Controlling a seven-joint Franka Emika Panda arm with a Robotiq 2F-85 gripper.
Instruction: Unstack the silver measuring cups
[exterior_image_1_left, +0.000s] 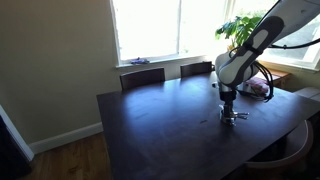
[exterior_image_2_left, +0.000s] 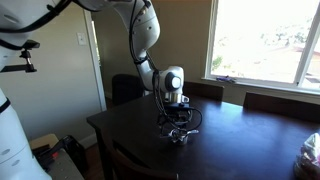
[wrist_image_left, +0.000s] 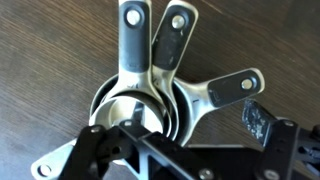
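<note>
Closest to us, the claw (wrist_image_left: 175, 135) hangs wide open and empty just above the silver measuring cups (wrist_image_left: 140, 98), one fingertip (wrist_image_left: 258, 122) off beside them and its partner over their rim, a stance we judge is meant to pinch the uppermost cup free. We see the cups nested bowl in bowl on the dark surface (exterior_image_1_left: 150, 130), none yet lifted out, handles (wrist_image_left: 132, 35) fanned apart, which should let each one be taken singly
</note>
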